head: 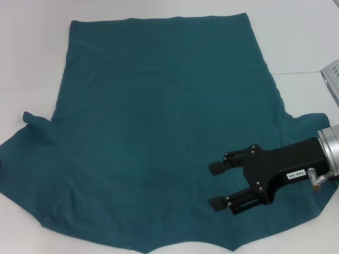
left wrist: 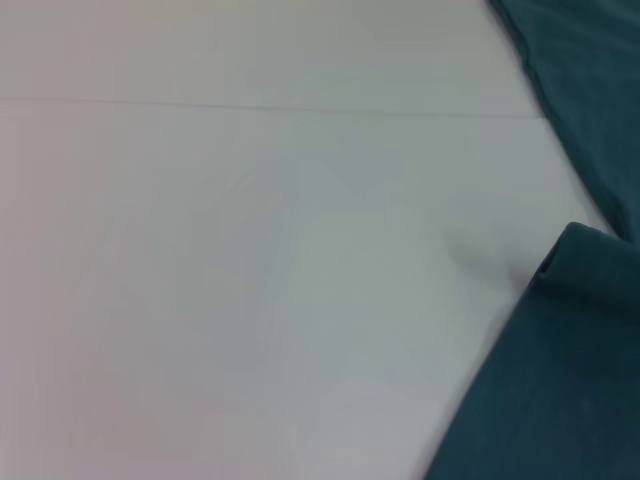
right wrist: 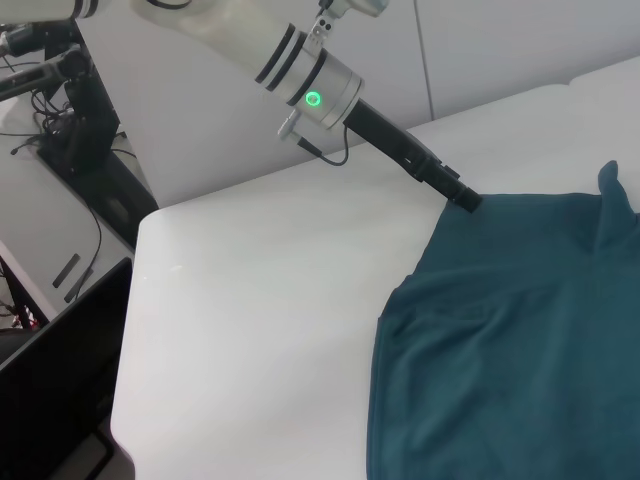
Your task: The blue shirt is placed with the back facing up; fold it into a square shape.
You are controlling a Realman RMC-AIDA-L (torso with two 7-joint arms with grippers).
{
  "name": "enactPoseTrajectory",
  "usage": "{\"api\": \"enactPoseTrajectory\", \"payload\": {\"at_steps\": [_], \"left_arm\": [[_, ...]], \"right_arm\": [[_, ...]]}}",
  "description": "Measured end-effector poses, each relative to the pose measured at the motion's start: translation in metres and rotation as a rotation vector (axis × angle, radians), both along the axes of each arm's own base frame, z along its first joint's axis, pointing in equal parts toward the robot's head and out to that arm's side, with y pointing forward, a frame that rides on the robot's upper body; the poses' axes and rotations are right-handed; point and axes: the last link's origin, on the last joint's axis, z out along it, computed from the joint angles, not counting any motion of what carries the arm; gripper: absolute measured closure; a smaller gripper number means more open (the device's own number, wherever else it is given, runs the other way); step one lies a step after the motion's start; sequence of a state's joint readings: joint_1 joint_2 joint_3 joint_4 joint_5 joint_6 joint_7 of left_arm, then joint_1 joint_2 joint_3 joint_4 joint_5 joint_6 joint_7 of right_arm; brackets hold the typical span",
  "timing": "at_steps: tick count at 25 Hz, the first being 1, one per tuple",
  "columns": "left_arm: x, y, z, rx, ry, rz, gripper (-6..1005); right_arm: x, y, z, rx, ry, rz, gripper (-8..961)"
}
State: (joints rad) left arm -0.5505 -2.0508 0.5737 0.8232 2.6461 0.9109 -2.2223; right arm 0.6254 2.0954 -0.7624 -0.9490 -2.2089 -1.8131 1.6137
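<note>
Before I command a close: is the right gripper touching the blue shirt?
No. In the head view the right gripper, fingers open, overlaps the blue shirt; but it hovers well above it.

The head view looks steeply down from the robot's side of the white worktop [head: 159,10], close in. The left wrist view sits low and close at the worktop's left edge, sharing the blue shirt's [head: 159,132] upturned left sleeve. The right wrist view looks across toward the left edge, catching the left end effector [right wrist: 465,197].
</note>
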Motion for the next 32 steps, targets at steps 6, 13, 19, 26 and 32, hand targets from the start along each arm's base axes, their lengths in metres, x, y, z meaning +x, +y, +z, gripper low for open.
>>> {"api": "enactPoseTrajectory", "payload": {"at_steps": [6,13,19,26,32], "left_arm": [[0.0,0.0021,-0.0034,-0.011,0.005,0.002,183],[0.0011,0.0036,-0.0062,-0.021,0.006,0.002,199],[0.0008,0.0032,-0.0066,-0.023,0.008,0.003,214],[0.0012,0.0028,-0.0092,-0.036,0.002,0.004,230],[0.0018,0.0023,-0.0099,-0.046,-0.005,0.004,281]], "right_arm": [[-0.0017,0.0011,-0.0001,0.0,0.0,0.005,91],[-0.002,0.0013,-0.001,-0.003,0.002,0.004,92],[-0.0018,0.0011,-0.0015,-0.006,0.003,0.0,93],[-0.0018,0.001,-0.0016,-0.007,0.004,-0.001,94],[-0.0015,0.0012,-0.0011,-0.006,0.002,-0.001,95]]}}
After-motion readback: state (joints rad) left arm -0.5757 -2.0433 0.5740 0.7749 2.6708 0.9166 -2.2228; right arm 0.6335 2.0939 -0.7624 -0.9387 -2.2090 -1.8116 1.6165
